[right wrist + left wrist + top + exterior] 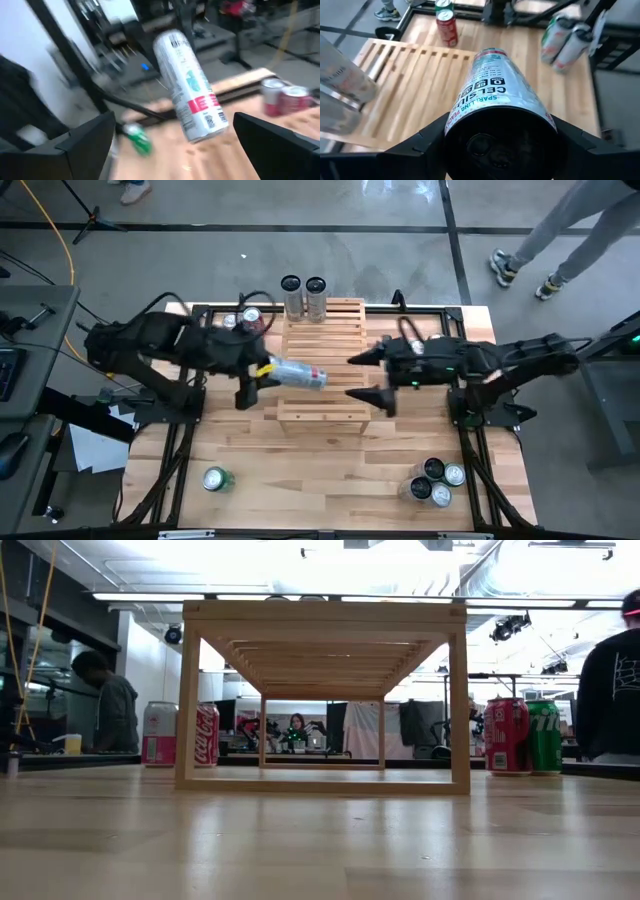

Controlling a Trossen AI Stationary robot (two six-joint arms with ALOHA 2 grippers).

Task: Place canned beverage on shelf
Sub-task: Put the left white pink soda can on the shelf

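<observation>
Shelf [322, 340] slats are seen from above at the middle of the table [320, 480], with two tall silver cans [303, 296] already stood at its far edge. From the low view the rack's frame appears open underneath, and no gripper is seen at that height.

A silver can [298, 374] is held by the left gripper [262, 370], tilted almost flat, above the shelf's left side. It is clamped by its top, with the printed body pointing out over the slats, as shown in the left wrist view. The right gripper [366, 378] is spread wide and empty, just off the shelf's right edge, with the can lying between its fingers' line of sight but apart from them.

To do this step well, the can would probably need to be turned upright before it is lowered, so that its base meets the slats squarely and not across a gap. A spot apart from the two standing cans should be chosen, lest they be knocked. The grip is best released only once the base is seated. Tipping is the likely risk if it is let go while tilted.

Counted from above: one can held, two on the shelf, two at the far left [240, 318], one green can [214, 478] standing near left, and four clustered near right [436, 482].
</observation>
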